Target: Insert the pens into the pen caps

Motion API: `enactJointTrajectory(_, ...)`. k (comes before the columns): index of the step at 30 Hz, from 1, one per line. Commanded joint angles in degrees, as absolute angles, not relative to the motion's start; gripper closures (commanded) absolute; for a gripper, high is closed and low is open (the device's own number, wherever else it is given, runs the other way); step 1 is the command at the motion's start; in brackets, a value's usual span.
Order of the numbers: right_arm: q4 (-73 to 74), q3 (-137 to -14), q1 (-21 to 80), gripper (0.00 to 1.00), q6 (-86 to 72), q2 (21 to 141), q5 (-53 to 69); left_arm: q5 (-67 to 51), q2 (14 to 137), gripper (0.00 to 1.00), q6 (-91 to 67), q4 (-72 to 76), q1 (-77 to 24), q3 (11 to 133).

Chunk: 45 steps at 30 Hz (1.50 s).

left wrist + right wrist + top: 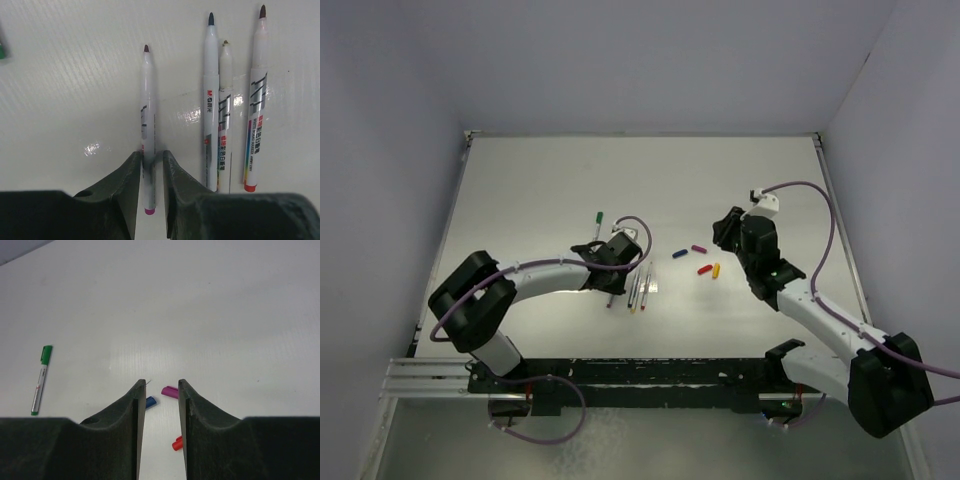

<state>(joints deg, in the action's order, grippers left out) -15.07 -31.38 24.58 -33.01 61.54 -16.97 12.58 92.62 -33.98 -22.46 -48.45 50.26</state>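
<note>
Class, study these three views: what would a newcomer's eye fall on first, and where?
The left gripper is closing around a white pen with a purple end, beside three more white pens in a row at mid-table. To their right, four tiny coloured plastic caps lie scattered by the open right gripper, and a green-capped white pen lies apart beyond the left gripper.

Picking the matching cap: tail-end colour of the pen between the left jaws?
Magenta-purple, on the pen; left wrist view.

A lab test cell: white table [540, 190], plain walls [640, 60], robot arms [545, 275] bolted to a rail [420, 377]
</note>
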Motion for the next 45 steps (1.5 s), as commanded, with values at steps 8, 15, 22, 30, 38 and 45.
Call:
enactJointTrajectory(8, -14.6, -32.5, 24.3, 0.67, -34.6, 60.4, -15.8, 7.9, 95.8, 0.87, -35.6, -28.3, -48.7, 48.0)
enactJointTrajectory(15, -10.1, -34.9, 24.3, 0.78, -33.0, 62.8, -16.6, 6.1, 98.9, 1.0, -34.3, -26.5, -48.7, 47.6)
enactJointTrajectory(22, -7.9, -36.6, 24.3, 0.8, -28.3, 68.3, -15.8, 8.2, 90.6, 1.0, -34.7, -24.2, -48.7, 45.5)
enactJointTrajectory(30, -4.6, -42.1, 24.3, 0.7, -18.8, 76.4, -11.5, 10.5, 77.0, 1.0, -34.1, -23.7, -48.7, 46.2)
enactJointTrajectory(38, -3.8, -44.5, 24.3, 0.49, -16.7, 79.9, -10.0, 8.1, 69.7, 1.0, -33.7, -22.9, -48.7, 44.7)
enactJointTrajectory(45, -0.3, -48.7, 24.3, 0.5, -14.0, 85.9, -7.7, 6.6, 67.4, 1.0, -33.9, -20.0, -48.6, 42.8)
